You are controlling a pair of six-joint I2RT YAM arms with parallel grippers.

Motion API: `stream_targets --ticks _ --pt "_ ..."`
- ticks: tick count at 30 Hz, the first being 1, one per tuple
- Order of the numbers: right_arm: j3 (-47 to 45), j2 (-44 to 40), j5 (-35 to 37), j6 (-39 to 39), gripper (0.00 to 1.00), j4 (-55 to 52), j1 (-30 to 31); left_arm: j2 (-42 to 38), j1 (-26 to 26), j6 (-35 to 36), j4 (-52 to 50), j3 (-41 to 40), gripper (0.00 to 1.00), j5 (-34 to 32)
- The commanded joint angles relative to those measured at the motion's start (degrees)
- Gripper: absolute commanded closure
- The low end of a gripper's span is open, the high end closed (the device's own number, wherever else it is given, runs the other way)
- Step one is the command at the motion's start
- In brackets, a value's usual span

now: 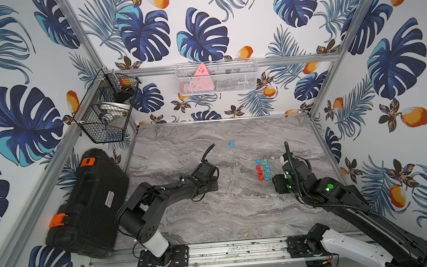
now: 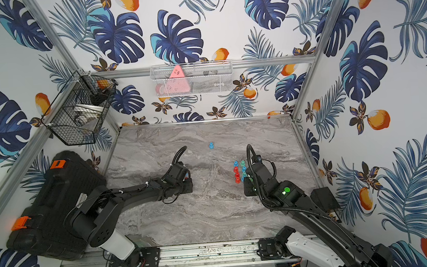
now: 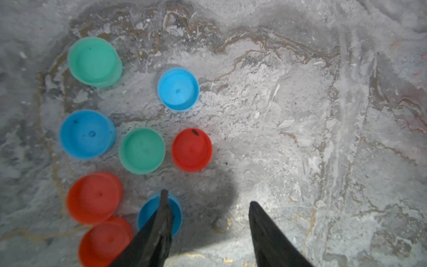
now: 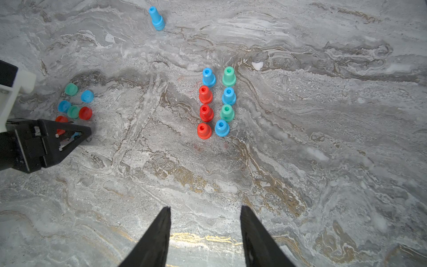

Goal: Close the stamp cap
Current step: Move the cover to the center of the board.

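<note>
Left wrist view: lining up spread left gripper point(image 3: 208, 197) on blue cap point(image 3: 177, 216), with right gripper point(image 4: 205, 207) spread empty; may shove neighbouring red caps point(image 3: 93, 196) when closing.

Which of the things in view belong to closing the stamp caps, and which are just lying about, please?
Belongs to the job: loose caps; two rows of upright stamps; lone blue stamp; left gripper, open above the caps; right gripper, open.
Just lying about: black tool case; black wire basket; white mesh basket with a pink item.
</note>
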Motion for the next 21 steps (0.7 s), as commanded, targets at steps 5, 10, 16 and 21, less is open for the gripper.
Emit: stream_targets --ticks 5,10,16,21 --pt "0.08 -0.58 0.97 0.46 0.48 -0.17 0.17 -1.00 -1.31 -1.51 0.08 -1.71 0.42 0.53" --pt "0.09 -0.90 1.09 0.46 0.48 -0.25 0.41 -0.77 -4.04 -2.32 -0.26 -2.21 0.42 -0.62" --pt "0.08 -1.33 1.31 0.55 0.48 -0.34 0.71 0.04 -8.01 -4.15 0.10 -2.46 0.42 -1.68" --pt "-0.01 -1.70 1.90 0.72 0.48 -0.42 1.11 0.72 -11.10 -5.07 0.54 -2.18 0.42 -2.04"
